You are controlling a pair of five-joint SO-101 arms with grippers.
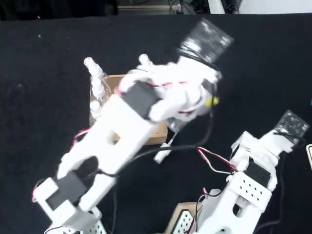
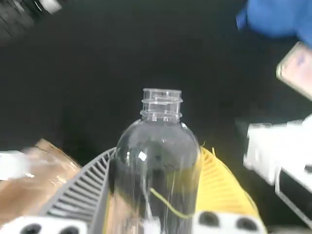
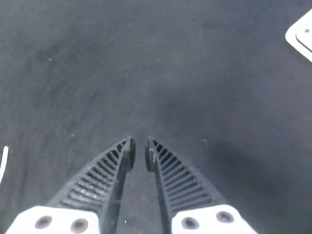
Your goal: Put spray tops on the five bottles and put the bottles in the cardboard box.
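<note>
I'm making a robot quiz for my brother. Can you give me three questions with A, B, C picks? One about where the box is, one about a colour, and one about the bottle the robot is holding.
1. Where is the cardboard box?
A. Under the left arm
B. Under the right gripper
C. On the floor

2. What colours are the fingers of the left gripper?
A. Both red
B. One grey, one yellow
C. Both green

3. What is on the neck of the bottle in that gripper?
A. A spray top
B. A cork
C. Nothing, it is open

Answers:
1 A: the high view shows the box on the black table, partly covered by the left arm.
2 B: the left wrist view shows a grey finger and a yellow finger.
3 C: the bottle's threaded neck is bare.
</note>
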